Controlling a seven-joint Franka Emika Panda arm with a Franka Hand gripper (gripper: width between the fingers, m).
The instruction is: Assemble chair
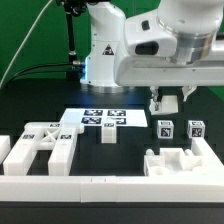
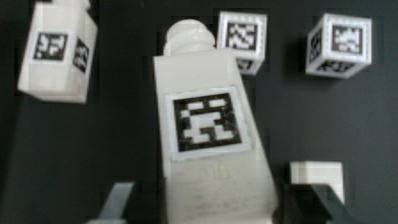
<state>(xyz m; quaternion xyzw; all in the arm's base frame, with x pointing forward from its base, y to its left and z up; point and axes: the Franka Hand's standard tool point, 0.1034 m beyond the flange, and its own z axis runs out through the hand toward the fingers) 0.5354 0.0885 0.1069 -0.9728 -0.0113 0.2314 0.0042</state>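
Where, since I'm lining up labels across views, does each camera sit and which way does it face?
Exterior view: off the arm, across the table from its base, facing it; arm and gripper show.
Wrist view: on the wrist, looking along the fingers at the long tagged part they grip; only fingers show.
Shared: the two tagged cubes.

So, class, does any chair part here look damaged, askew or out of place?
Nothing stands out. The gripper holds a tagged white bar; the two cubes and the slotted frame sit apart on the table, with no visible damage.
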